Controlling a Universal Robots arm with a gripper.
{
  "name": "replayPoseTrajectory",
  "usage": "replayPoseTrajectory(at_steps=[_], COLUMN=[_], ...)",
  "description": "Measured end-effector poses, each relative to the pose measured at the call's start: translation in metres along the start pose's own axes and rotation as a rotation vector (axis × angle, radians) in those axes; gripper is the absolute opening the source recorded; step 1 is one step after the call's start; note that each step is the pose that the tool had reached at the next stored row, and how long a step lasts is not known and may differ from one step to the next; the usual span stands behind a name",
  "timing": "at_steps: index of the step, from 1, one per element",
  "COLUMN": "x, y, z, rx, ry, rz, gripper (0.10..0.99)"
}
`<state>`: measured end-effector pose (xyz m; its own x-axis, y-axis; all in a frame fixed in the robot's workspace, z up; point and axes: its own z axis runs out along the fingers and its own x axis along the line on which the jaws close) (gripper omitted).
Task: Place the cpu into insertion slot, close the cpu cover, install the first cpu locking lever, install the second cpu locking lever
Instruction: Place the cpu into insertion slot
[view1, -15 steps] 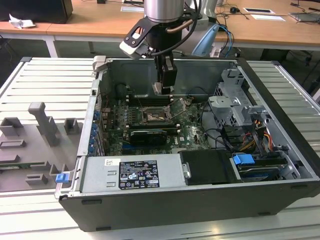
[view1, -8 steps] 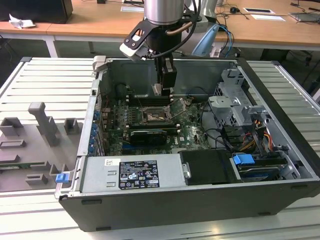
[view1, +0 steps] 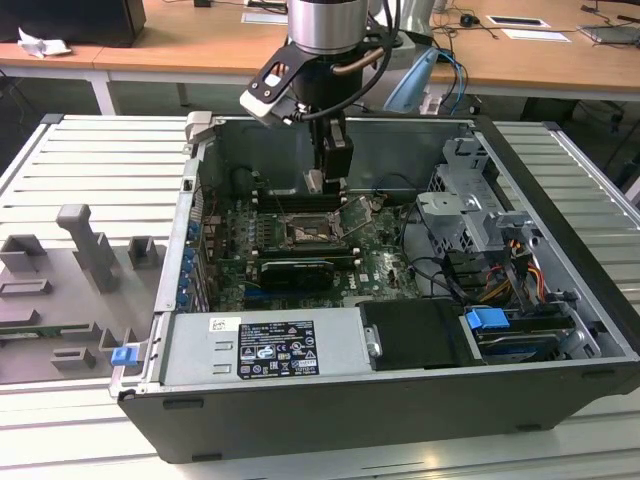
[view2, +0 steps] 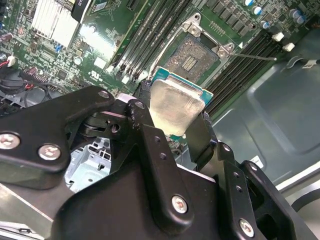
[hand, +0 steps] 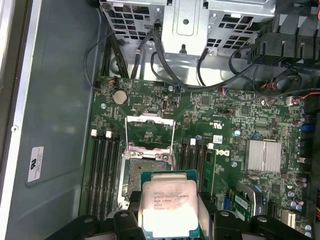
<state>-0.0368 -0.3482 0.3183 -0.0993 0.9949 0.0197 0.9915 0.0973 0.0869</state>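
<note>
My gripper (view1: 318, 183) is shut on the cpu (hand: 170, 207), a flat square chip with a pale metal top and a green edge. One black finger (view2: 142, 112) presses on each side of the cpu (view2: 175, 105). I hold it a little above the motherboard, just short of the insertion slot (hand: 146, 171). That slot is a dark square socket with a silvery rim (view2: 191, 57) and it lies bare. The cpu cover (hand: 149, 118) is a silvery frame flipped open on the right side of the socket in the exterior view. In the exterior view the insertion slot (view1: 312, 233) sits below and in front of the gripper.
Long black memory slots (hand: 105, 175) flank the socket on both sides. A thin lever rod (view2: 255, 57) sticks out beside it. A finned heat sink (hand: 263, 156), a metal drive cage (view1: 470, 205) with cables and the power supply (view1: 265, 348) fill the case. Grey fixtures (view1: 85, 250) stand on the table.
</note>
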Motion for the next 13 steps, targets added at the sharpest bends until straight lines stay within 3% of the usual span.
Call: replayPoseTrajectory(at_steps=[4,13], x=[0.0000,0.0001], y=[-0.0004,-0.0016], z=[0.0025,0.0085], rx=[0.000,-0.001], ry=[-0.0001,-0.0049], rz=[0.001,0.057], gripper=[0.529,0.529])
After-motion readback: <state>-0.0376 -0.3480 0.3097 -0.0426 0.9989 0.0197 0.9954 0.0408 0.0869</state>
